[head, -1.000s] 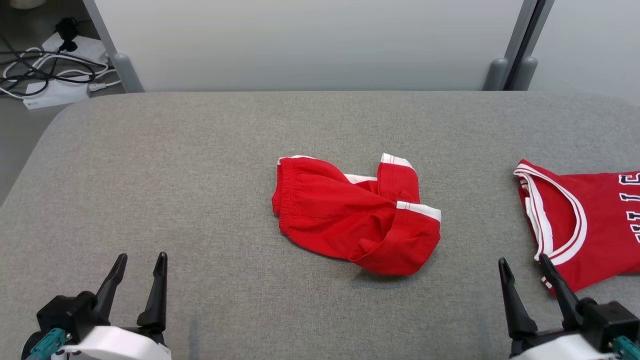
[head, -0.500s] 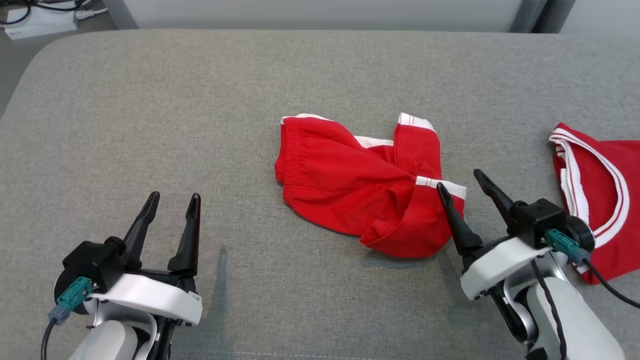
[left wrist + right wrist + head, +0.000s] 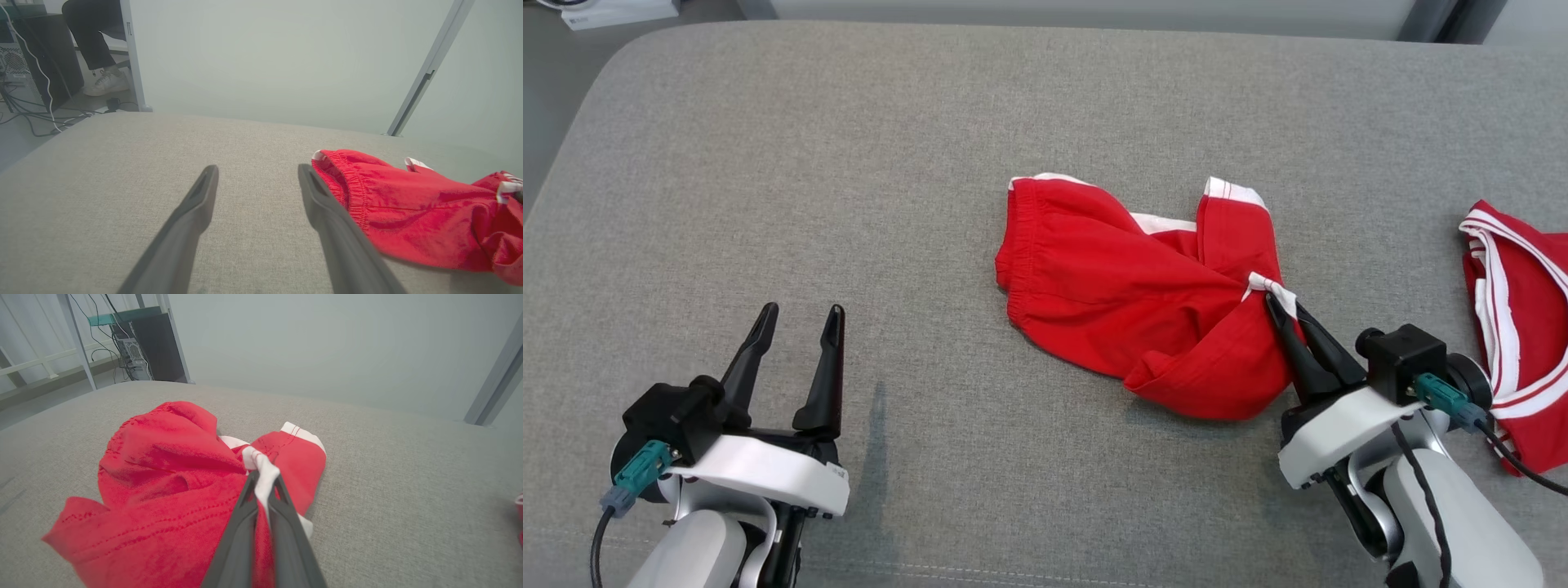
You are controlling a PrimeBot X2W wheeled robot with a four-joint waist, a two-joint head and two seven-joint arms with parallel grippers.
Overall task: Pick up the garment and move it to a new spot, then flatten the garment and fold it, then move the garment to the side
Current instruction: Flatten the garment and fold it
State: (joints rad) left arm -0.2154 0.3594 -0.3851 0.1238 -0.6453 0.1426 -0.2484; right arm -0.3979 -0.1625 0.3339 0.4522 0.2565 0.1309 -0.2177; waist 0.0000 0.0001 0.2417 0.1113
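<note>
The garment (image 3: 1127, 286) is a pair of red shorts with white hem bands, lying crumpled at the middle of the grey padded table (image 3: 849, 163). My right gripper (image 3: 1278, 306) is shut on the white-banded hem at the shorts' right side; in the right wrist view the white band (image 3: 263, 473) bunches between the two dark fingers. My left gripper (image 3: 796, 318) stands open over bare table at the lower left, well apart from the shorts. In the left wrist view the shorts' elastic waistband (image 3: 347, 183) lies just right of my right-hand finger (image 3: 327, 212).
A red jersey with white trim (image 3: 1515, 310) lies at the table's right edge, close behind my right wrist. A person's leg and shoe (image 3: 102, 77), a computer tower (image 3: 135, 355) and cables are on the floor beyond the table's far left corner.
My right gripper went from open beside the shorts' hem to shut on the white band, which is now bunched up. The head camera has tilted further down. My left arm moved a little.
</note>
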